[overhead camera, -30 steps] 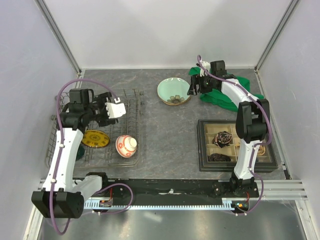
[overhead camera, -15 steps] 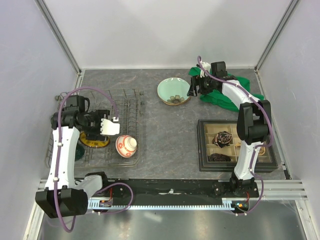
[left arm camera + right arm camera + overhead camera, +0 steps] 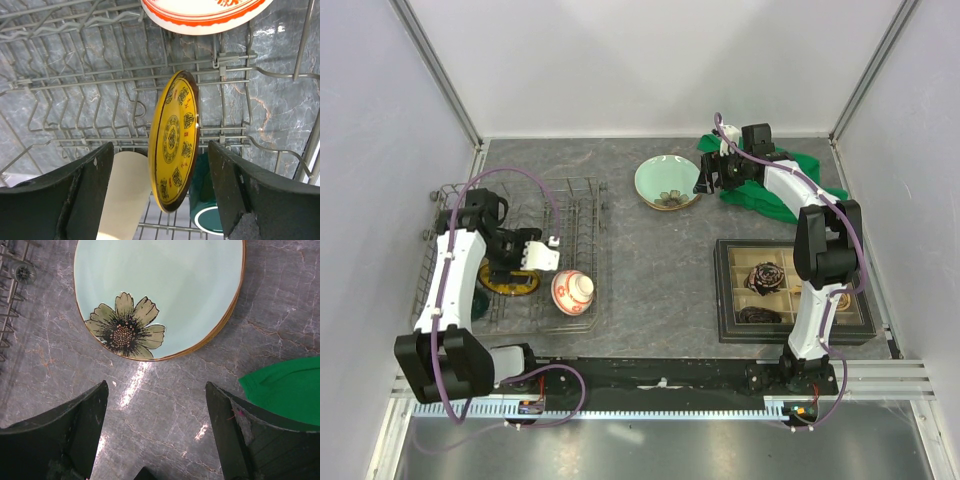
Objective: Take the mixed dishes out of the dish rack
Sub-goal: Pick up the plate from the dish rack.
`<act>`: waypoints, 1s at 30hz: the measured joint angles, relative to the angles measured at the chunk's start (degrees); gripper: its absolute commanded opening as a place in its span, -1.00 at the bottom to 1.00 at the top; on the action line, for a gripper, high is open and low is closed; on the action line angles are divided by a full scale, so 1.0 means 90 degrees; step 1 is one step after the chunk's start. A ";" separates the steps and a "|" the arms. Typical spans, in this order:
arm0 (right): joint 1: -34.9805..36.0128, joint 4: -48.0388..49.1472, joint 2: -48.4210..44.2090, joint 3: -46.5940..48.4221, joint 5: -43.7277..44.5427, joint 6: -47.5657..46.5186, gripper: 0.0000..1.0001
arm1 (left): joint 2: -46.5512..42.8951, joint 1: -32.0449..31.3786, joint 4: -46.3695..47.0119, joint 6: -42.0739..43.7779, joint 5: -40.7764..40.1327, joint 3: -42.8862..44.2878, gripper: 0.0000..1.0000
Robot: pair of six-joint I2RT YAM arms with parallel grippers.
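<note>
The grey wire dish rack (image 3: pixel 582 205) stands at the left. In it the yellow-gold plate (image 3: pixel 510 281) stands on edge, with the red-and-white bowl (image 3: pixel 573 291) to its right. My left gripper (image 3: pixel 527 256) is open above the yellow-gold plate (image 3: pixel 175 135). In the left wrist view the gripper (image 3: pixel 159 147) has one jaw on each side of it, not touching. The beige cup (image 3: pixel 127 192) and dark green mug (image 3: pixel 212 212) lie beside the plate. The pale green flower plate (image 3: pixel 667 183) lies on the table. My right gripper (image 3: pixel 706 181) is open and empty beside that plate (image 3: pixel 160 290).
A black compartmented tray (image 3: pixel 730 292) holding dark items lies at the right front. A green cloth (image 3: pixel 770 197) lies behind the right gripper and shows in the right wrist view (image 3: pixel 285 390). Enclosure walls stand on three sides.
My left arm has swung back and lowered, bringing its open gripper from the rack's far side to over the yellow-gold plate. The right arm has not moved.
</note>
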 measured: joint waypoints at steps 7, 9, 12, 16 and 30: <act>0.0000 0.0000 0.0000 0.0000 -0.0024 -0.0024 0.70 | 0.0619 0.0029 0.0287 0.0007 -0.0180 0.0002 0.53; -0.0005 0.0000 0.0000 -0.0012 -0.0027 -0.0039 0.69 | 0.0804 0.0029 0.0389 0.0005 -0.0257 0.0002 0.42; -0.0017 0.0000 0.0012 -0.0012 -0.0044 -0.0041 0.69 | 0.0991 0.0029 0.0515 0.0000 -0.0279 0.0005 0.26; -0.0044 0.0000 0.0024 -0.0015 -0.0046 -0.0041 0.69 | 0.1141 0.0029 0.0651 -0.0019 -0.0328 0.0015 -0.01; -0.0090 -0.0002 0.0209 -0.0015 -0.0134 -0.0041 0.68 | 0.1013 0.0041 0.0585 -0.0075 -0.0430 -0.0070 -0.56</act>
